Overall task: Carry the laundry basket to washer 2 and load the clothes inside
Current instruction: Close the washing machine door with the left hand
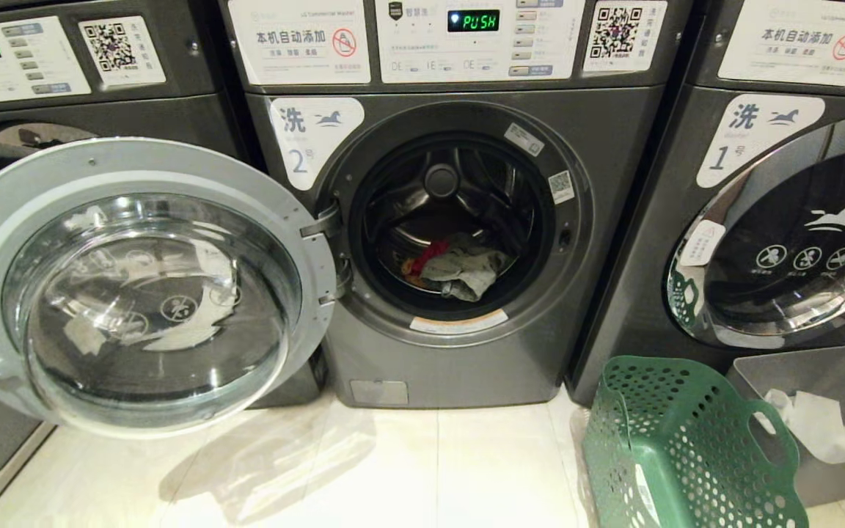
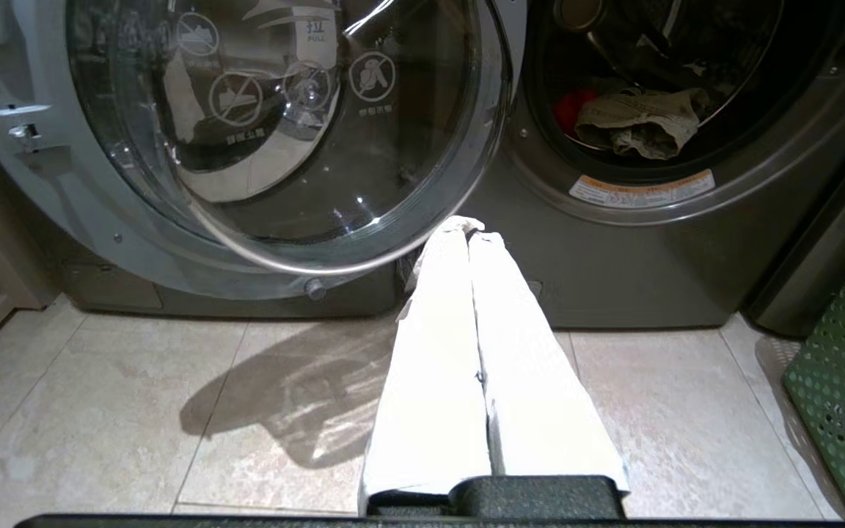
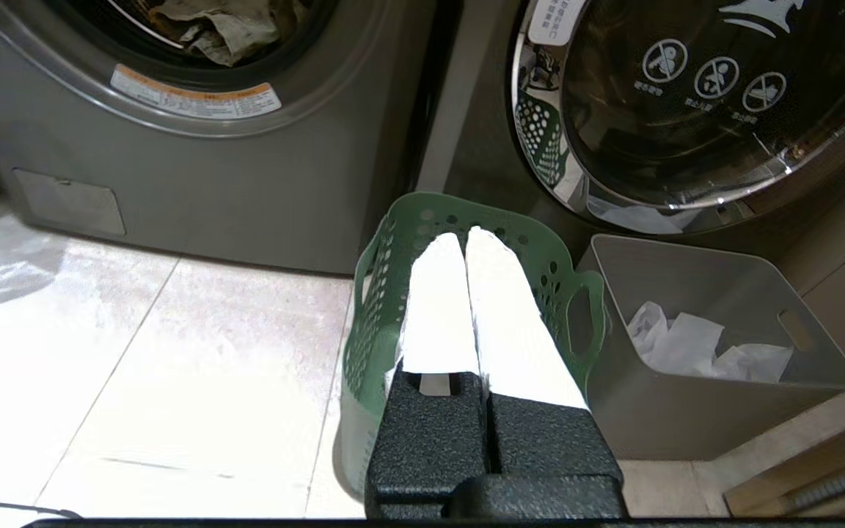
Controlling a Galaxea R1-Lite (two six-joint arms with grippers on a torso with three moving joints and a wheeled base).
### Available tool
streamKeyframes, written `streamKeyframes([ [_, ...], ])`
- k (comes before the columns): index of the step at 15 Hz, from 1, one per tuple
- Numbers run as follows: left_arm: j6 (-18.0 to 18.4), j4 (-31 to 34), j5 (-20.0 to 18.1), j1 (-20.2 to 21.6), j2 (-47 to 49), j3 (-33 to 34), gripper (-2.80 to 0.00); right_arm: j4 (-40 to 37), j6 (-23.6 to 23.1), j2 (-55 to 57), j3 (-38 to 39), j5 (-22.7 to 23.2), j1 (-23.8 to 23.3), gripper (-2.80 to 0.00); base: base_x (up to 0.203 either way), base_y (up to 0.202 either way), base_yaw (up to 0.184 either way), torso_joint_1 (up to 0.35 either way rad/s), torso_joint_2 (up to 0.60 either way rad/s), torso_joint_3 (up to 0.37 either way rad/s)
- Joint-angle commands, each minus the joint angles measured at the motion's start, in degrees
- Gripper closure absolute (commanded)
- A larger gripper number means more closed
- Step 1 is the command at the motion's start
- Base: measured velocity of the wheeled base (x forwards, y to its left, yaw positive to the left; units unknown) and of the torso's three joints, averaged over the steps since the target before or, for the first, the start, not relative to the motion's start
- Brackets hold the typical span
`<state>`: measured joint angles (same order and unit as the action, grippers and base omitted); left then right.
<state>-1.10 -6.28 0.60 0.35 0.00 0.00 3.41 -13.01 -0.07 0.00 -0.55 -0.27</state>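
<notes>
Washer 2 stands straight ahead, its round glass door swung wide to the left. Inside the drum lie the clothes: a grey-green garment over a red one. The green laundry basket sits on the floor at the lower right, in front of washer 1; what I see of its inside is empty. Neither arm shows in the head view. My left gripper hangs shut and empty above the floor, below the door's rim. My right gripper is shut and empty over the laundry basket.
Washer 1 on the right has its door closed. A grey solid-walled bin with white bag-like material stands beside the basket. Another machine stands at the left, behind the open door. Pale floor tiles lie in front.
</notes>
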Motion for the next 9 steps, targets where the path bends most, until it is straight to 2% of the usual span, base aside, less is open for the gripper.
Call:
streamKeyframes([
  [1, 0.0, 0.0, 0.0, 0.0, 0.0, 2.3, 0.00, 0.0, -0.1, 0.1, 0.0, -0.1, 0.0, 0.00, -0.160, 0.000, 0.000, -0.001, 0.01, 0.006],
  [9, 0.3, 0.0, 0.0, 0.1, 0.0, 2.3, 0.00, 0.1, -0.1, 0.1, 0.0, -0.1, 0.0, 0.00, -0.008, 0.000, 0.000, 0.000, 0.00, 0.000],
])
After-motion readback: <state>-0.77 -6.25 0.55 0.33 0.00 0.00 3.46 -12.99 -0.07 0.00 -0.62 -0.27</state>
